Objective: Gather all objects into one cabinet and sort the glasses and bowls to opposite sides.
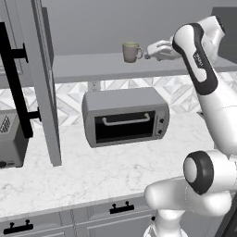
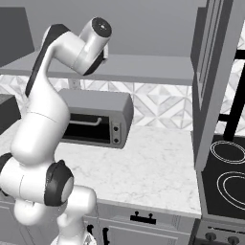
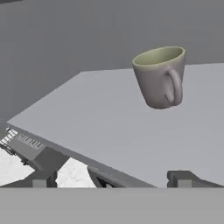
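A grey mug (image 1: 131,52) with a pale green inside stands upright on the pale grey shelf (image 1: 83,68). My gripper (image 1: 148,53) hovers at shelf height just right of the mug, apart from it. In the hand view the mug (image 3: 161,78) sits ahead and to the right on the shelf (image 3: 100,118), its handle turned toward me. My gripper (image 3: 113,178) is open, with its fingertips (image 3: 41,177) set wide apart and nothing between them. The bowls are out of view.
A grey toaster oven (image 1: 125,118) sits on the marble counter (image 1: 106,173) under the shelf. A tall open door (image 1: 44,83) with a black handle hangs at the left, beside a toaster (image 1: 9,139). A stove top (image 2: 229,167) lies right of the counter.
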{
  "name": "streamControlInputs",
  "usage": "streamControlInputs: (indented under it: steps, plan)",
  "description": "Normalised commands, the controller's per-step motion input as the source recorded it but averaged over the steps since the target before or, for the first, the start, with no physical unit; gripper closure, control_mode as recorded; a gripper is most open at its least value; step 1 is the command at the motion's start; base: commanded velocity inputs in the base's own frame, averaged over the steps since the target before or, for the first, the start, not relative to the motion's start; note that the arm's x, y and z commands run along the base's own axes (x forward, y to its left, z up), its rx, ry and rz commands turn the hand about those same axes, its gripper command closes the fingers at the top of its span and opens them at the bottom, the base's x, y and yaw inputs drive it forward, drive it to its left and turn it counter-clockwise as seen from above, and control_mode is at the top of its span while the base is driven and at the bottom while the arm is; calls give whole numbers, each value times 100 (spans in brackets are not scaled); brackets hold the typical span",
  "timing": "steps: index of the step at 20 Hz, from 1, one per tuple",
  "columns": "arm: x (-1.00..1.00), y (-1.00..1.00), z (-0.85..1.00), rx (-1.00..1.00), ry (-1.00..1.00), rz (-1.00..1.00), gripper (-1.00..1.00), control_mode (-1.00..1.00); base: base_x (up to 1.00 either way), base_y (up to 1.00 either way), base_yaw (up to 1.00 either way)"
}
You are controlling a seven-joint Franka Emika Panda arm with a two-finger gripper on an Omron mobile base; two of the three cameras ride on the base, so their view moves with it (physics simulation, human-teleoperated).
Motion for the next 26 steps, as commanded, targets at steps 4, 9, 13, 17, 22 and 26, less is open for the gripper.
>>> streamControlInputs:
  steps: [4,9,13,17,22,26]
  plan:
    - [42,0,0,7,-14,3,-100,-100,0,0,0]
    - [54,0,0,0,3,0,-100,-100,0,0,0]
    - [41,0,0,0,7,2,-100,-100,0,0,0]
    - [42,0,0,0,5,1,-100,-100,0,0,0]
    - [38,-7,0,1,0,2,-100,-100,0,0,0]
    - [33,-7,-2,1,0,2,-100,-100,0,0,0]
